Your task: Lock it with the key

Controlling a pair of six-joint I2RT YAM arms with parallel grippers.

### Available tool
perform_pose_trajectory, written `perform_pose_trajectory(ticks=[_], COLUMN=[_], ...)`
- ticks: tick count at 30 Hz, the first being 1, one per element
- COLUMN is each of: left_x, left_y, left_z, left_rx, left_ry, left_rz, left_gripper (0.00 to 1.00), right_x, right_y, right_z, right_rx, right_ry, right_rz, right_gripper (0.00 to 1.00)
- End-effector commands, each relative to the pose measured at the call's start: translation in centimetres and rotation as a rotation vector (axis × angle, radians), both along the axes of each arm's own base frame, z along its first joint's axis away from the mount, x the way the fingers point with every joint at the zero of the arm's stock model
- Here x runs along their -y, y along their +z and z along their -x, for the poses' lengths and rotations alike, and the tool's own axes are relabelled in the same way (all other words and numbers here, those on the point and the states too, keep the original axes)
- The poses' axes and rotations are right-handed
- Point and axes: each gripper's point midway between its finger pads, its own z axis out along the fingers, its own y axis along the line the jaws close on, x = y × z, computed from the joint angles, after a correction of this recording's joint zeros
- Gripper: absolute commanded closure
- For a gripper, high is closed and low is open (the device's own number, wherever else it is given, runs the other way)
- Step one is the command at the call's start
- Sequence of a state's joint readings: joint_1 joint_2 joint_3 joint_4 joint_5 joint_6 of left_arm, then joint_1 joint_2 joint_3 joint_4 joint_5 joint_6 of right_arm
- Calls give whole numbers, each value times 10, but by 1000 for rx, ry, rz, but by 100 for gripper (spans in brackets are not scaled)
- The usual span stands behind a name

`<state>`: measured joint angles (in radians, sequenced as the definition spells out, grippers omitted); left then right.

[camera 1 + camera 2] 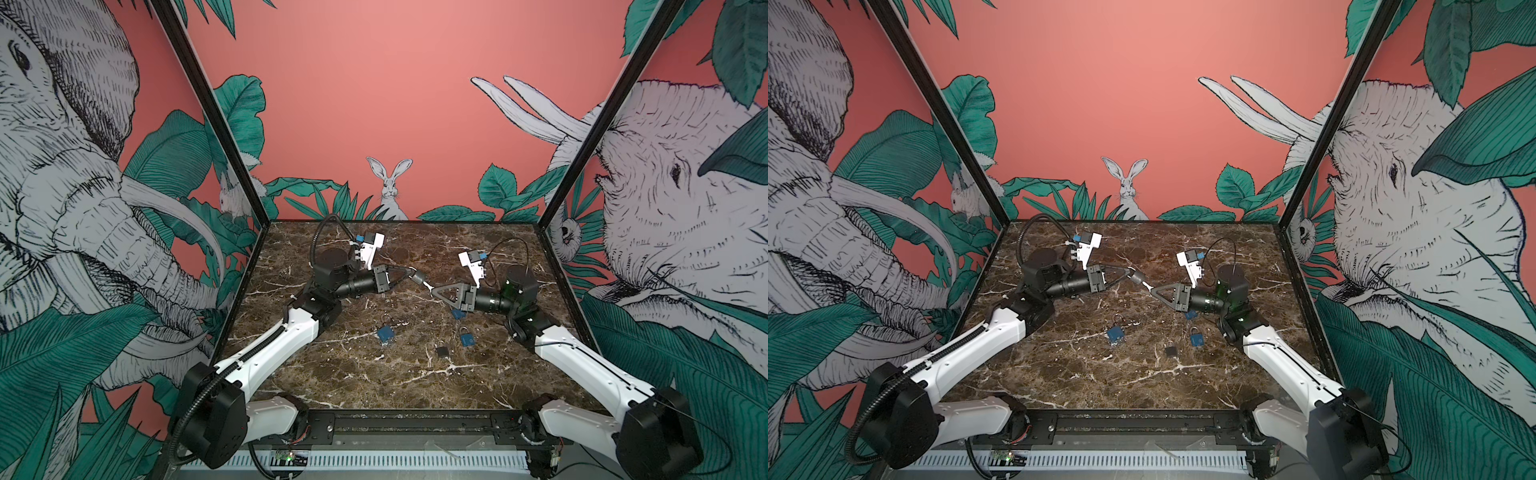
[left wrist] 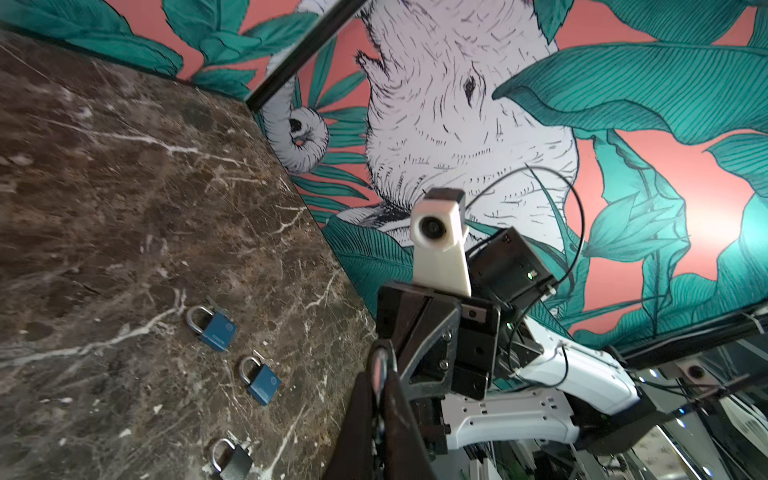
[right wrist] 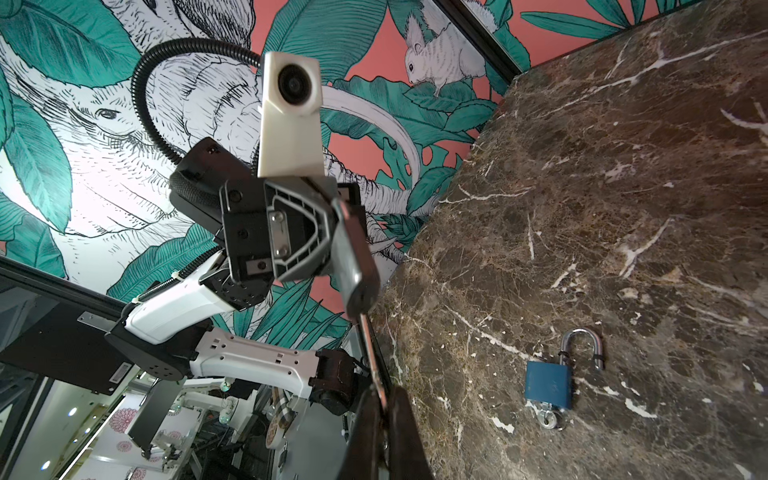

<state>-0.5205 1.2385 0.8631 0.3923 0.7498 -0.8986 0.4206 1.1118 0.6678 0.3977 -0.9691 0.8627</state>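
The left gripper (image 1: 409, 271) is closed tight on a grey padlock (image 1: 418, 276), held up off the brown table (image 1: 374, 386) near its middle. The right gripper (image 1: 434, 289) pinches a small silver key (image 1: 427, 286). In both top views the padlock sits at 10 o'clock from the right gripper, and the key's tip meets the padlock's end. The padlock looks long and dull grey. Its loop is hidden inside the left gripper, and the keyhole is too small to see.
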Motion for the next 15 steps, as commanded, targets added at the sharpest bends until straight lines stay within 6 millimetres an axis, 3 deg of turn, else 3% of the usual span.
perform_pose_trajectory(ticks=[1, 7, 15], left_x=[-16, -15, -3], left_y=[32, 13, -63], left_z=[0, 3, -5], left_rx=[81, 44, -101], left_ry=[31, -4, -59], left_rz=[80, 29, -139], left_gripper=[100, 100, 100], right_x=[5, 16, 49], right_y=[9, -2, -35], right_z=[8, 1, -25], right_rx=[35, 17, -71], right_ry=[15, -52, -250], right_rz=[-27, 12, 91], right_gripper=[100, 100, 100])
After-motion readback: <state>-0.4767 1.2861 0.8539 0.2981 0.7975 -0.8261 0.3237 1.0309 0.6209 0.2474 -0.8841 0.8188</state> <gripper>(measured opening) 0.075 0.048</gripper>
